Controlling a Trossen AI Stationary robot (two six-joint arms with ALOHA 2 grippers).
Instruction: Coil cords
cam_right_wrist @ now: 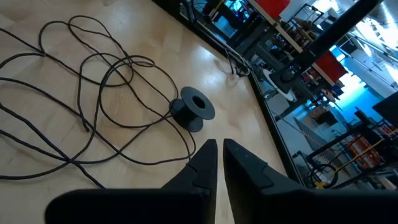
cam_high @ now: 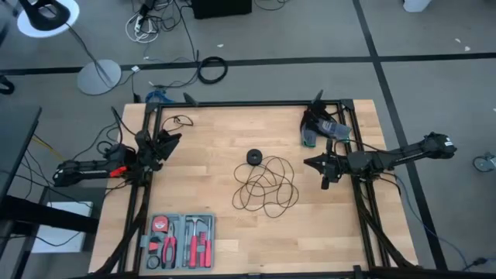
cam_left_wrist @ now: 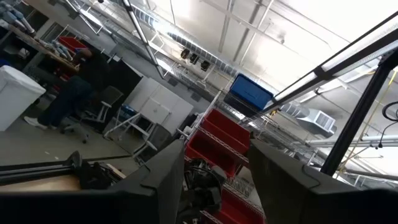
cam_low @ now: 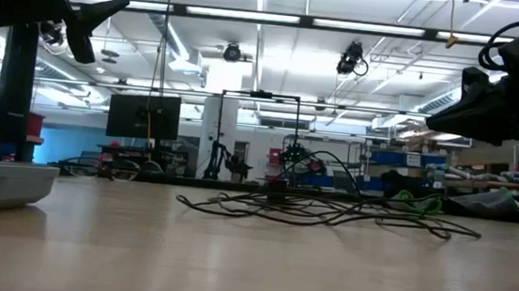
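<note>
We see a thin black cord (cam_high: 266,187) sprawled in loose, tangled loops on the pale wooden table (cam_high: 225,139), ending in a round black puck (cam_high: 255,157). Our right gripper (cam_high: 315,163), fingers nearly together and empty, hovers just right of it. Our left gripper (cam_high: 175,139), partly parted, waits far left.

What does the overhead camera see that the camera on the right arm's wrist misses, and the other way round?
Only the overhead view shows the whole table, the left gripper at the table's left edge, the tray of red-handled tools and the thick cable ring on the floor. Only the right wrist view shows the right gripper close up, nearly shut and holding nothing. Both show the loose black cord and its round puck on the wood.
</note>
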